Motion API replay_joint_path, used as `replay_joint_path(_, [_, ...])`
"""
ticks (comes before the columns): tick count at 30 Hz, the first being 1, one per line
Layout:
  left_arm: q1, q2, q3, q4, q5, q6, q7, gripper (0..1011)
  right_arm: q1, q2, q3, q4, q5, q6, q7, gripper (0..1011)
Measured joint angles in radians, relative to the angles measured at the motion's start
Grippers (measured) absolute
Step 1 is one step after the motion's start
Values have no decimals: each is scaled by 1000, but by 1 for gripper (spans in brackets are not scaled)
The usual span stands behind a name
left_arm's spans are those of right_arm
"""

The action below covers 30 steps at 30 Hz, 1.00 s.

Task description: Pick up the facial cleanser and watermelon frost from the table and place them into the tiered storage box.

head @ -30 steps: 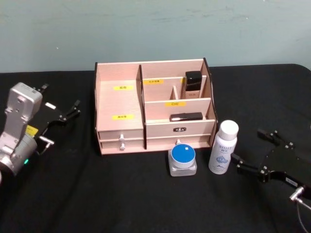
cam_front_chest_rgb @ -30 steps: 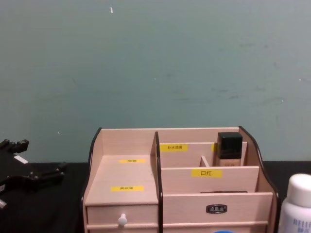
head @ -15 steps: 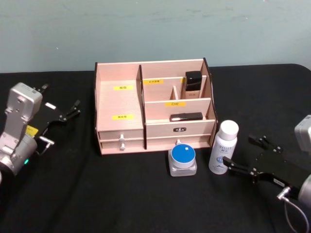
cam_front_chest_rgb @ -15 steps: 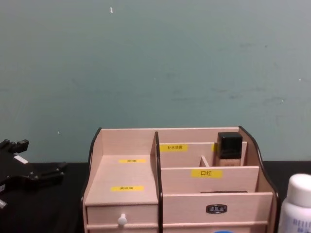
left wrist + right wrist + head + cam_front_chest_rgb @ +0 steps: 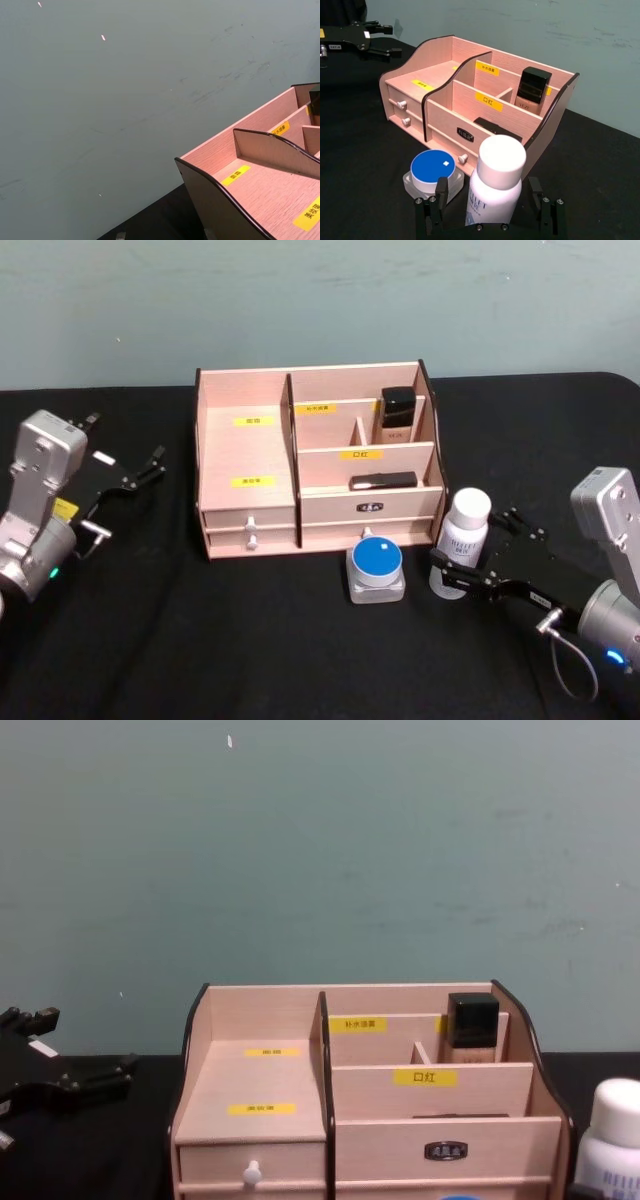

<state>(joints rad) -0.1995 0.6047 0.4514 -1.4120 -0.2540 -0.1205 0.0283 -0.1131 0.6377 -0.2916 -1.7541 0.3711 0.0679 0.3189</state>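
Right tool point(image 5: 489, 206) stands wide open, straddling the facial cleanser point(image 5: 499, 167).

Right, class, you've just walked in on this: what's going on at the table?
The right end effector is at the facial cleanser, its open fingers on either side of the bottle, not gripping it. The cleanser stands on the table in front of the tiered storage box, beside the watermelon frost. Neither is in the box yet. The left end effector sits idle and open, off to the box's left.
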Motion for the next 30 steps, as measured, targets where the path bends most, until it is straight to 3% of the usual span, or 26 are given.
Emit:
replay_joint_path(15, [0,0,0,0,0,0,0,1010,45,-63,4,62,-21,-15,54,1002])
replay_joint_path(25, [0,0,0,0,0,0,0,1010,43,-60,4,60,-21,-15,53,1002])
replay_joint_path(30, [0,0,0,0,0,0,0,1010,43,-59,4,59,-21,-14,52,925])
